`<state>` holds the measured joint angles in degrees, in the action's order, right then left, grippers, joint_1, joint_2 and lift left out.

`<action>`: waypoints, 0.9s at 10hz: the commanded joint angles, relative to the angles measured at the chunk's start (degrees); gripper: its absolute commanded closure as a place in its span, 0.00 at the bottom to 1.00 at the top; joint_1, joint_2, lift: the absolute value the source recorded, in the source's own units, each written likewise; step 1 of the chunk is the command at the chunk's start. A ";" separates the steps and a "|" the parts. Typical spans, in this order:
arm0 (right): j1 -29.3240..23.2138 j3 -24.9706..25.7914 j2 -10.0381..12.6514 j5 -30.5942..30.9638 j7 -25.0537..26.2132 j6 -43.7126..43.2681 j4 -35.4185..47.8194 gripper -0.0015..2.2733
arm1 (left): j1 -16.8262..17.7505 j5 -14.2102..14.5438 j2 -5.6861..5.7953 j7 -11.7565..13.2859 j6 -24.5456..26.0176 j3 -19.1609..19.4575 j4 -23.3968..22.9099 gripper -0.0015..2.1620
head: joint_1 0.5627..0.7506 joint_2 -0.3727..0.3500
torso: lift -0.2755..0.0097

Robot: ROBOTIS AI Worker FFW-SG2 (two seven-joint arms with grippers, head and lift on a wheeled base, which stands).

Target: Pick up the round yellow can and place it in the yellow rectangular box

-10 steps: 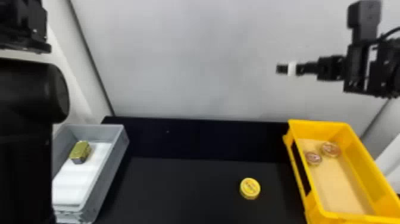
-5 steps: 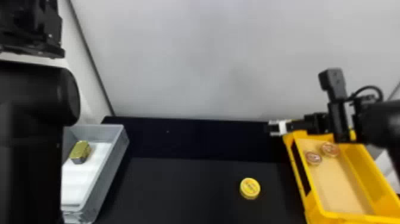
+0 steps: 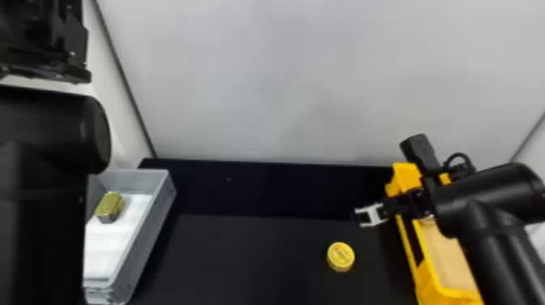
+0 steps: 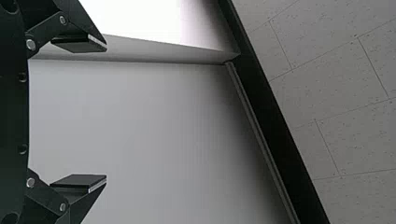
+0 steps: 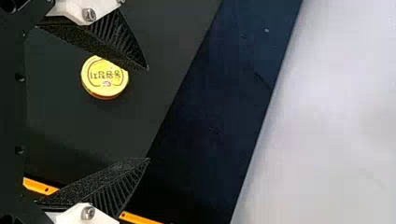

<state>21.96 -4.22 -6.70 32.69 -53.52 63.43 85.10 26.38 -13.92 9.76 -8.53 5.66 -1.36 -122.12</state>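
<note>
In the head view my right gripper (image 3: 361,218) hangs left of the yellow rectangular box (image 3: 432,267), beyond and a little right of the round yellow can (image 3: 340,255) on the black table. The right wrist view shows my right gripper (image 5: 148,114) open, nothing held, with the can (image 5: 105,80) below, partly behind one finger. My left arm is parked at the left of the head view, its gripper (image 3: 44,44) raised at the upper left; in the left wrist view this gripper (image 4: 106,114) stands open against a pale wall.
A grey box (image 3: 162,202) with a white bottom stands at the left, holding a gold-coloured block (image 3: 109,206). The right arm reaches over the yellow box and covers part of it. A pale wall (image 3: 284,81) rises behind the black table (image 3: 243,259).
My right arm has come down from the upper right, over the yellow box and nearer the can. The left arm has shifted slightly rightward. The can has stayed in place.
</note>
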 commanded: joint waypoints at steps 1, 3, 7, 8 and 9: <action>0.54 -0.70 1.25 -3.94 2.08 -4.69 -6.43 0.05 | -0.19 0.12 0.00 0.00 -0.21 0.13 0.48 0.12 | 0.53 0.59 | 0.93; 0.63 -0.79 1.96 -7.28 5.86 -7.51 -10.12 0.05 | -0.37 0.04 0.00 0.26 -0.04 0.39 0.57 0.12 | 0.53 0.59 | 0.93; 1.50 -3.34 1.78 -7.54 6.21 -11.64 -19.44 0.05 | -0.72 -0.14 -0.17 0.26 -0.39 1.18 0.83 0.12 | 0.53 0.59 | 0.93; 1.94 -4.31 1.43 -7.54 5.60 -13.84 -21.64 0.05 | -0.81 -0.14 -0.17 0.26 -0.56 1.18 0.83 0.12 | 0.53 0.59 | 0.93; 2.21 -5.63 1.43 -6.49 5.07 -15.33 -23.22 0.05 | -0.72 -0.14 -0.17 0.26 -0.65 1.18 0.83 0.12 | 0.53 0.59 | 0.93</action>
<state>23.75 -8.23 -5.06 25.32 -47.96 50.48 64.39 25.64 -14.10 9.61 -8.26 5.19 -0.19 -121.28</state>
